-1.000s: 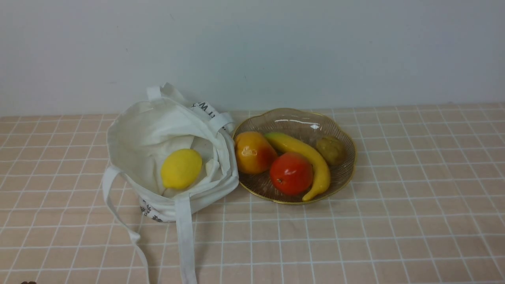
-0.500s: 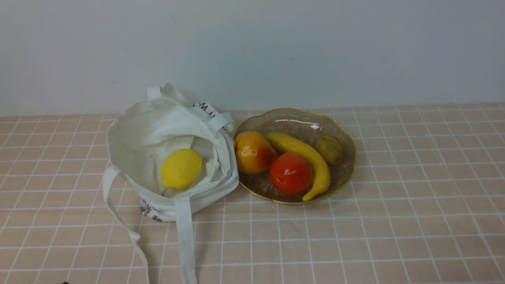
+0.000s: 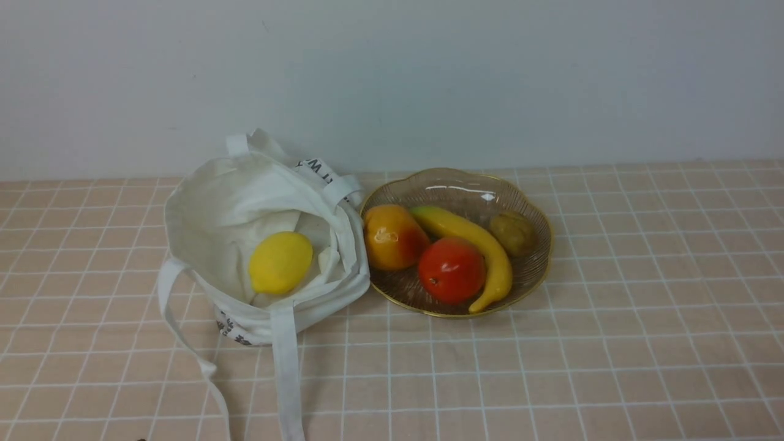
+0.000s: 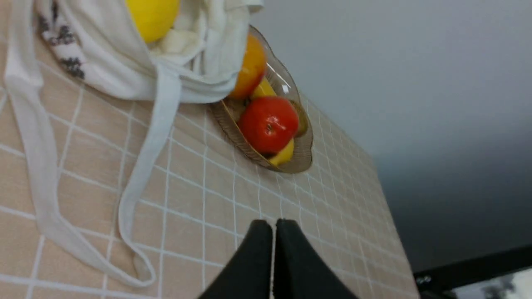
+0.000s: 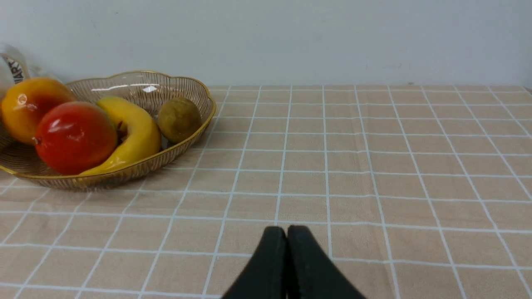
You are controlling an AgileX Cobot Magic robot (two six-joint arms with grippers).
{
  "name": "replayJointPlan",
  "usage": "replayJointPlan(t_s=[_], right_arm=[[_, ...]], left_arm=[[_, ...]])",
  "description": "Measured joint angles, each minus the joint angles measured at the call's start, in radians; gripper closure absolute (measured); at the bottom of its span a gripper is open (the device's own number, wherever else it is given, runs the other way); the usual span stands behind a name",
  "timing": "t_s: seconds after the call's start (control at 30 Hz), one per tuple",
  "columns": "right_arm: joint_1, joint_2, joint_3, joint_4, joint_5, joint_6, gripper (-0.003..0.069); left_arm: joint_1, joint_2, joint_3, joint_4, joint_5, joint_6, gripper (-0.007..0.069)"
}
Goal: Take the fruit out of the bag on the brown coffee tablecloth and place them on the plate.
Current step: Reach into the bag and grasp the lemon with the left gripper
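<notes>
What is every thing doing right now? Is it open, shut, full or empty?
White canvas tote bag: open, straps trailing on the checked peach-brown tablecloth.
Bright-yellow oval lemon: lying inside the bag.
Ribbed amber glass plate: upright, partly filled.
Long curved yellow banana: lying on the plate.
Round red fruit: resting on the plate.
Left gripper: shut, empty.
Right gripper: shut, empty.
</notes>
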Motion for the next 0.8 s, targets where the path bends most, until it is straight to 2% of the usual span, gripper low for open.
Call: replayJointPlan(t_s=[0.03,0.2,0.3,0.43,0.47,0.67,0.8], right_arm=[[0.000,0.000,0.000,0.000,0.000,0.000,0.0673],[0.000,0.000,0.000,0.000,0.000,0.000,0.0673],[0.000,0.000,0.000,0.000,0.000,0.000,0.0673],[0.000,0.000,0.000,0.000,0.000,0.000,0.0673],[0.000,0.000,0.000,0.000,0.000,0.000,0.0673],[0.000,0.000,0.000,0.000,0.000,0.000,0.0673],[0.000,0.000,0.000,0.000,0.000,0.000,0.0673]], left_arm=[[0.000,0.038,-0.037,0.017,0.036,0.013,0.0632],[-0.001,0.427,-0.312,0.285,0.418,0.143,0.0632],[-0.001,0.661,-0.440,0.410,0.544,0.212,0.0632],[-0.001,0.867,-0.567,0.492,0.574,0.240,0.0631],[-0.001,0.966,-0.655,0.504,0.576,0.243,0.0631],[-0.008,1.154,-0.865,0.476,0.572,0.232,0.0629],[-0.064,1.276,-0.958,0.521,0.538,0.178,0.0599]])
